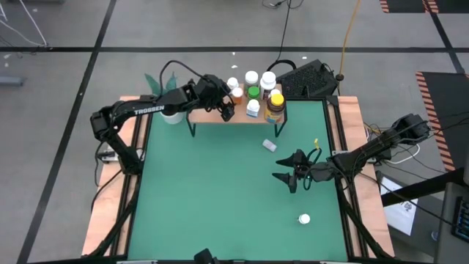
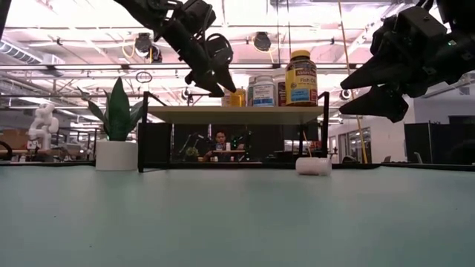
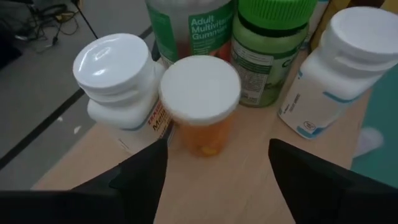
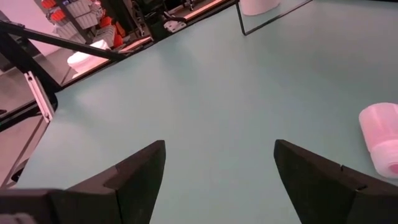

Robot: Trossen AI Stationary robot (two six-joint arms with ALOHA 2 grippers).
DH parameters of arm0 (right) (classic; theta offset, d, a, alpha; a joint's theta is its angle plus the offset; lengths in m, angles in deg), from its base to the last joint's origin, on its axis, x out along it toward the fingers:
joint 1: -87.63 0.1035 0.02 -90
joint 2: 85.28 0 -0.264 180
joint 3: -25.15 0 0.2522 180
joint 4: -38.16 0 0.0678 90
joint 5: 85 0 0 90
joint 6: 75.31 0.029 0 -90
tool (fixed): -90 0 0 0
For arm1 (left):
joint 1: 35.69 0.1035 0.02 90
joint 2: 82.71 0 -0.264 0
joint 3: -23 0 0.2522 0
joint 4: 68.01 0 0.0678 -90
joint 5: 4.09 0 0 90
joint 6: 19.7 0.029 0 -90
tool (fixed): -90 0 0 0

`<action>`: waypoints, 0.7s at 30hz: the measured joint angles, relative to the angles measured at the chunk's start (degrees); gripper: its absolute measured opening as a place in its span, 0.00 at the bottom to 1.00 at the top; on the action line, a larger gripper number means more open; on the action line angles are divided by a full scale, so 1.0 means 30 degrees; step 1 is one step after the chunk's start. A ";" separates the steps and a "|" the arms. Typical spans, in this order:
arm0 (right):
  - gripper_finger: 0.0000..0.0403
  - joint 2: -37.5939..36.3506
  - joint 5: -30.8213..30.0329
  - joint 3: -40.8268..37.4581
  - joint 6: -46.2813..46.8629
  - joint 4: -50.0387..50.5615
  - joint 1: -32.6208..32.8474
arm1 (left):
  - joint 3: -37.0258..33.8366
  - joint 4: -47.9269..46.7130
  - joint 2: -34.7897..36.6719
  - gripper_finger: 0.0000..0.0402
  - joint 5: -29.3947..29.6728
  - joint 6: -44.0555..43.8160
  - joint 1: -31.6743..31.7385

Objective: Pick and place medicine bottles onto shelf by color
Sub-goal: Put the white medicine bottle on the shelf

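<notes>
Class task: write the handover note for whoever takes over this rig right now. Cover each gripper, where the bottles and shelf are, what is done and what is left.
Left gripper: open, above the shelf, just in front of an orange bottle with a white cap standing there; nothing held.
Right gripper: open, empty, above the green table, right of centre.
Done: a cluster of bottles stands on the shelf's right half.
Left: a white bottle lies on its side in front of the shelf, and another white bottle sits near the table's front right. Both need shelving.
</notes>
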 joint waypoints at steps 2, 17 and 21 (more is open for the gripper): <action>0.73 0.0000 0.0000 0.0000 0.0000 0.0009 0.0000 | 0.0000 0.0044 0.0000 0.72 0.0000 -0.0003 0.0000; 0.73 0.0000 0.0000 0.0000 -0.0459 0.0411 0.0000 | 0.0015 -0.0066 0.1572 0.73 0.0017 0.0293 -0.0606; 0.73 0.0000 -0.0015 0.0000 -0.0474 0.0682 0.0000 | 0.0015 -0.0104 0.2542 0.71 0.0146 0.1088 -0.1323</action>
